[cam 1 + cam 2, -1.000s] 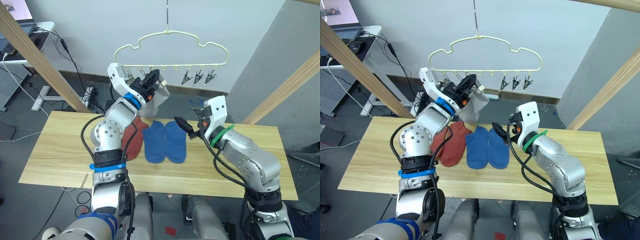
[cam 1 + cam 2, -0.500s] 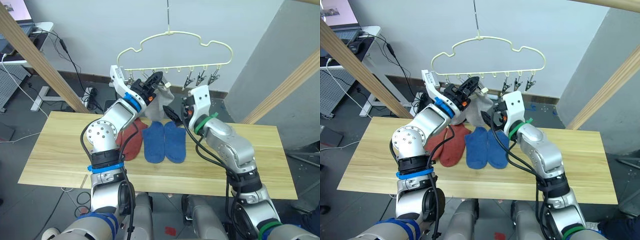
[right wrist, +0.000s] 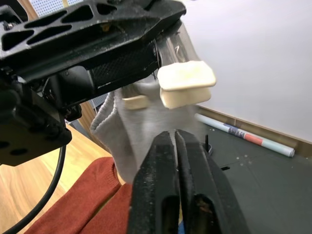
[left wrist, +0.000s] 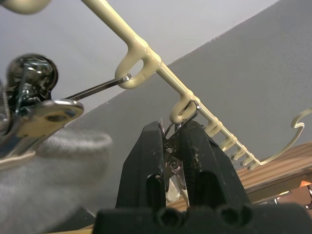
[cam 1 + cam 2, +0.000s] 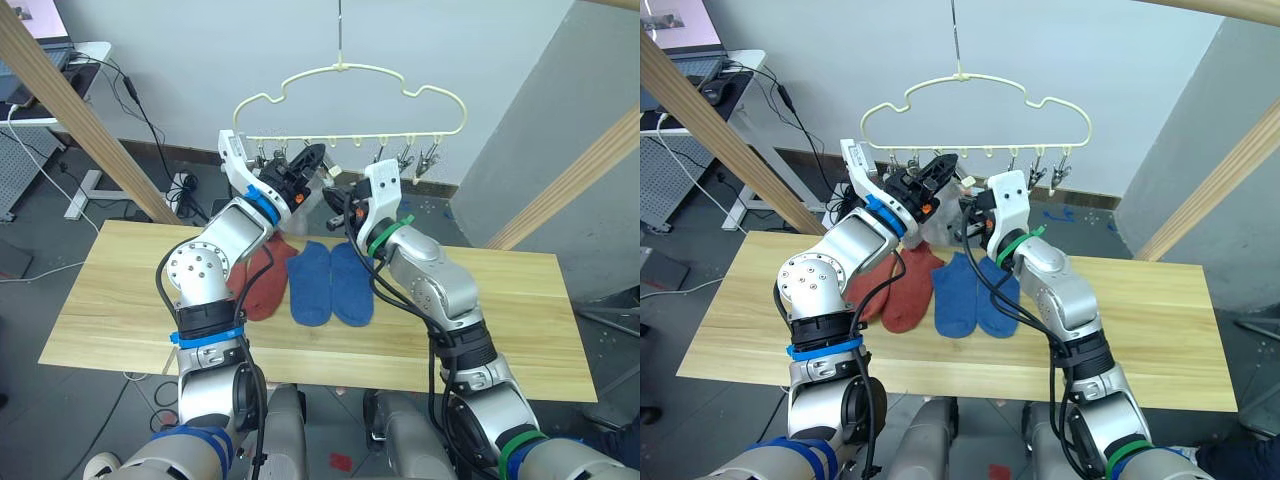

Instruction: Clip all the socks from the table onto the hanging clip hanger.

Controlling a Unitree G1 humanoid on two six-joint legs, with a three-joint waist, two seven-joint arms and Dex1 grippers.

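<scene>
Clip hanger [image 5: 350, 72]: thin wire, pale yellow-green coating, smooth, slight sheen. Metal clips [image 4: 34, 109] along its lower bar: polished, mirror-bright, wire loops.

Grey sock [image 3: 141, 131]: soft matt knit, faintly fuzzy. Red socks [image 5: 268, 280] and blue socks [image 5: 330, 283]: matt cloth, fine ribbed weave on the red in the right wrist view.

Table [image 5: 120, 310]: light wood, plank grain plain, satin finish.

Left gripper [image 4: 174, 146] and right gripper [image 3: 173, 141]: black plastic, matt, lightly textured. Wooden poles [image 5: 80, 125] left and right: pale, smooth.

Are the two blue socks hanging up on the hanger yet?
No, the two soft blue ankle socks lie flat on the light wood table, below the pale yellow-green wire clip hanger.
</scene>
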